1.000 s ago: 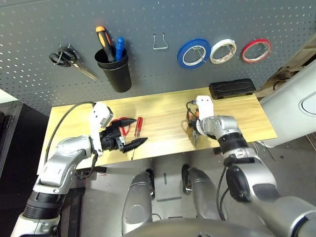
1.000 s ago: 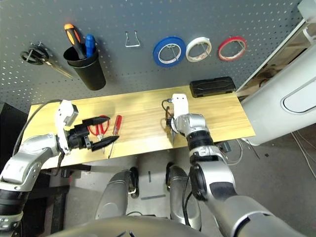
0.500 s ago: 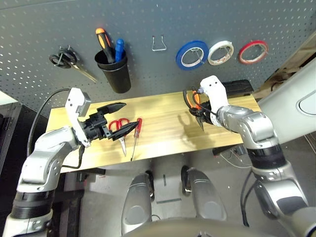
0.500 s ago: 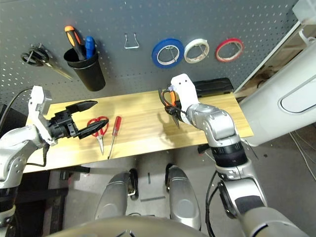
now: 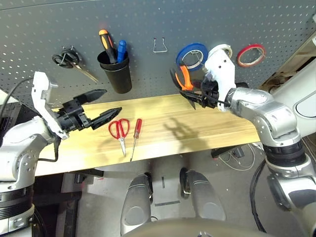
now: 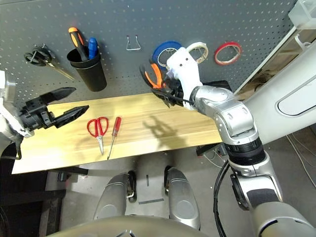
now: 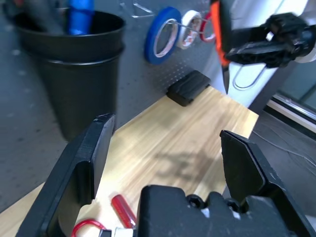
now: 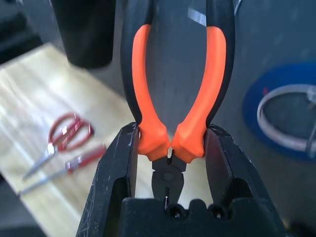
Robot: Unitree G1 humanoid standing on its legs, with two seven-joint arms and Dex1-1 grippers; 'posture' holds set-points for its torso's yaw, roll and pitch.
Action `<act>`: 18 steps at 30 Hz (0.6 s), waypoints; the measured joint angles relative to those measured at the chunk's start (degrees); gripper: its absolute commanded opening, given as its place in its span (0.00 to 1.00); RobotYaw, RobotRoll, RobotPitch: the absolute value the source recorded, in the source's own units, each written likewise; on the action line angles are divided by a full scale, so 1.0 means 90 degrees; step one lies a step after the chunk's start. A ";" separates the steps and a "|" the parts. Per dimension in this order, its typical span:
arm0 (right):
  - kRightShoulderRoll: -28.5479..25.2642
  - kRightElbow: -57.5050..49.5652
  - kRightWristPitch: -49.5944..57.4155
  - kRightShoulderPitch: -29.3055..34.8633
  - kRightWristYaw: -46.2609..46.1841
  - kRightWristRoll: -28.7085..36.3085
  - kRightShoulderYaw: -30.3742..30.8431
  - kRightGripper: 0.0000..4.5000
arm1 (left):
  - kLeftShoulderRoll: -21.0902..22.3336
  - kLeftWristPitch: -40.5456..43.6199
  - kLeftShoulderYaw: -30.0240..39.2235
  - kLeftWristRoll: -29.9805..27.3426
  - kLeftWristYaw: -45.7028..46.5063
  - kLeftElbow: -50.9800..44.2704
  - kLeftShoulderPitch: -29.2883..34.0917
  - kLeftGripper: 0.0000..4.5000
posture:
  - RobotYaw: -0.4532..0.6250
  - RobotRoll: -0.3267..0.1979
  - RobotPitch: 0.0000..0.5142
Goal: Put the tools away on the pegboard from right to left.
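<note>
The pliers (image 5: 183, 79) are being carried to the pegboard (image 5: 148, 19), gripped near their head by the right gripper (image 8: 169, 163), whose jaws are closed on them. They are held just right of centre in the head view, handles up, orange inside and black outside. The bare hook (image 5: 159, 44) above appears the likely target; the handles must be threaded over it. The left gripper (image 5: 101, 106) is held wide open and empty at the left. The red-handled scissors (image 5: 119, 131) and screwdriver (image 5: 137, 133) lie on the bench (image 5: 222, 128).
</note>
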 measured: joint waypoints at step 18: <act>0.1070 0.2277 -0.3190 -0.1699 -0.0531 -0.0542 -0.0245 0.45 | -0.0094 0.0334 0.0126 -0.0352 0.0464 -0.0021 -0.0228 1.00 | 0.45 0.62 0.20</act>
